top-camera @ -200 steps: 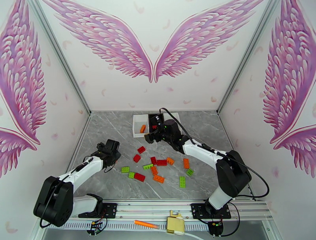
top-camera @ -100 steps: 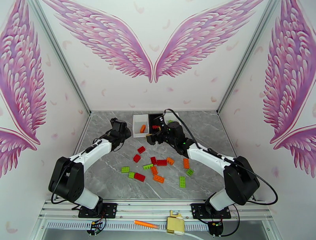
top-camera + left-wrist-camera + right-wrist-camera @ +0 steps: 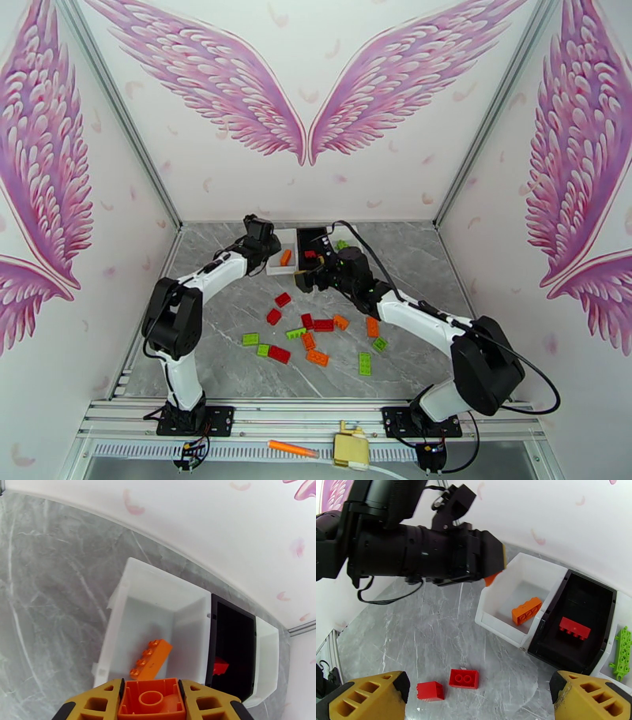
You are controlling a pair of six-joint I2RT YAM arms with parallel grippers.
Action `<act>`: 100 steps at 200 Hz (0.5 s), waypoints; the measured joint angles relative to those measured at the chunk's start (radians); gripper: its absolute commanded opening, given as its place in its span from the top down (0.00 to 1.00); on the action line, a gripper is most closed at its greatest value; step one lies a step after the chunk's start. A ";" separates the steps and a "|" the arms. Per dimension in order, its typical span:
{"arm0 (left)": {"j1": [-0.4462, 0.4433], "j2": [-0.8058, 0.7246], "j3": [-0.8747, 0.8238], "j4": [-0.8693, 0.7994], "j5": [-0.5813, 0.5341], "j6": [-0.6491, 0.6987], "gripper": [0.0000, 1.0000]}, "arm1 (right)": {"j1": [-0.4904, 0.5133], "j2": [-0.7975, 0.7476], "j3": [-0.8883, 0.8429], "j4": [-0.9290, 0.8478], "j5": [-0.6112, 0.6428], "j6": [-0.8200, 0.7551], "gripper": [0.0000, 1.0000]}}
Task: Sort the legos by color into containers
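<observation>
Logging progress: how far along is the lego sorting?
Done: one orange brick in left white bin, red brick in black bin, green piece in right white bin. In hand: left end effector holds a second orange brick by that bin; right end effector open. Left: about fourteen loose bricks.

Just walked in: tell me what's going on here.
Small studded plastic bricks are being sorted by colour. The left gripper holds an orange brick at the left white bin, where another orange brick lies. The black middle bin has a red brick, the right white bin a green one. The right gripper hovers open nearby; many bricks lie loose on the grey table.
</observation>
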 measured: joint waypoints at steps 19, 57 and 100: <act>-0.008 0.060 0.055 -0.004 0.003 0.003 0.65 | 0.000 -0.005 -0.001 0.000 0.001 0.000 0.01; -0.013 0.148 0.156 -0.036 0.001 0.031 0.64 | 0.000 -0.021 -0.013 0.007 0.010 0.000 0.01; -0.013 0.176 0.196 -0.053 0.003 0.061 0.50 | 0.000 -0.043 -0.015 0.006 0.046 0.000 0.01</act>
